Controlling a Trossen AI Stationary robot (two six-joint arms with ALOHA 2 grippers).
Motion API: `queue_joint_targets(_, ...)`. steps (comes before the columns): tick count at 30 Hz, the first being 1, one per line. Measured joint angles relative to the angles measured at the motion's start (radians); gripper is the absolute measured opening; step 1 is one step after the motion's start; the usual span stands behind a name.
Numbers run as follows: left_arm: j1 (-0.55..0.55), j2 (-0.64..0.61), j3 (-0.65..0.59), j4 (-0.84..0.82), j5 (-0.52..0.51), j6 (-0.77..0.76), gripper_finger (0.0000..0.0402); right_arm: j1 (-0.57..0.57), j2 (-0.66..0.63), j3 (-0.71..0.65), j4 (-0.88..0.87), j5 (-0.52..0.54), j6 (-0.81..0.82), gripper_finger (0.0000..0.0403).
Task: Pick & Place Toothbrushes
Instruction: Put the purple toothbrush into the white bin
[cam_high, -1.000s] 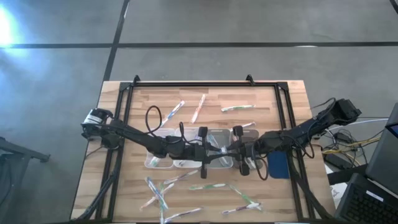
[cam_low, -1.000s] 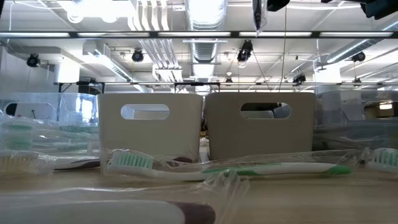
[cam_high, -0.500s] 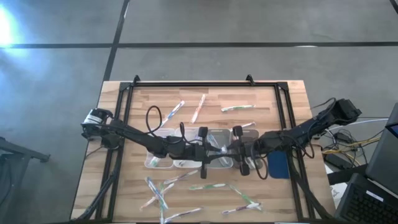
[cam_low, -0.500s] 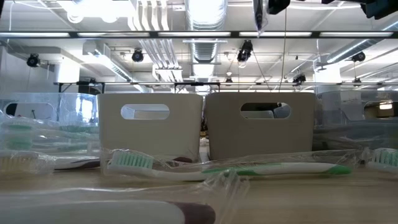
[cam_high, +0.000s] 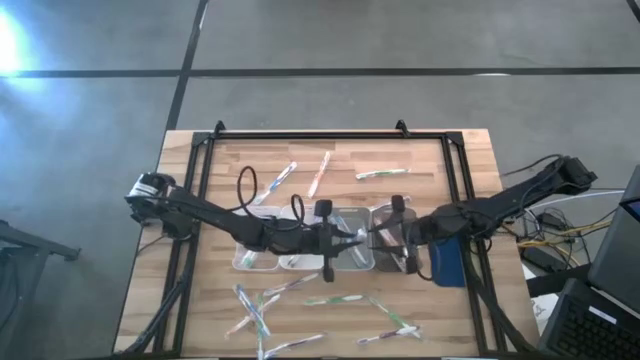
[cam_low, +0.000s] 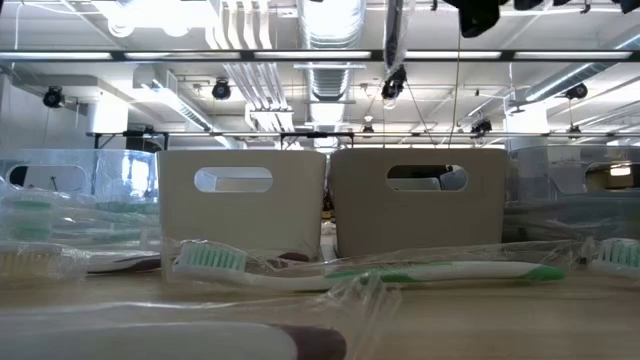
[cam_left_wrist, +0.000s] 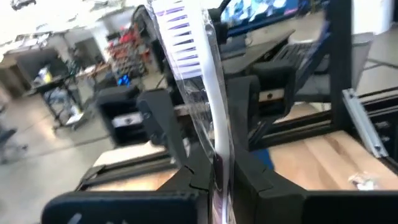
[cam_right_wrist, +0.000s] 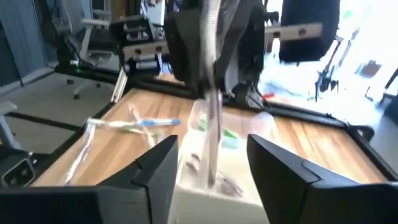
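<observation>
Both arms meet over the trays at mid-bench, a wrapped toothbrush between them.

The wooden bench carries a row of clear trays across its middle, with two pale bins showing in the low view. The left arm reaches in from the left side, its left pincer closed on a wrapped, purple-bristled toothbrush held above the trays. The right arm comes from the right; its right pincer stands open just beside, fingers spread either side of the brush without touching it. Loose toothbrushes lie on the far part of the bench and on the near part.
</observation>
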Motion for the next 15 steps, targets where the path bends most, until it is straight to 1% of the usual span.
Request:
queue_joint_targets(3, 0.0, -0.022, 0.04, -0.136, -0.058, -0.056, 0.0032, -0.001, -0.079, 0.0, -0.111, 0.006, 0.052, 0.0204)
queue_joint_targets(6, 0.0, -0.043, 0.117, -0.343, -0.119, -0.133, 0.0034, -0.002, -0.15, -0.004, -0.182, 0.035, 0.091, 0.0211)
queue_joint_targets(10, 0.0, -0.054, 0.277, -0.702, -0.202, -0.275, 0.0029, -0.001, -0.219, -0.018, -0.238, 0.102, 0.098, 0.0208)
queue_joint_targets(12, 0.0, -0.054, 0.364, -0.883, -0.224, -0.348, 0.0029, -0.001, -0.241, -0.027, -0.256, 0.14, 0.101, 0.0202)
queue_joint_targets(15, 0.002, -0.054, 0.485, -1.109, -0.246, -0.473, 0.0034, -0.002, -0.262, -0.038, -0.269, 0.176, 0.121, 0.0191)
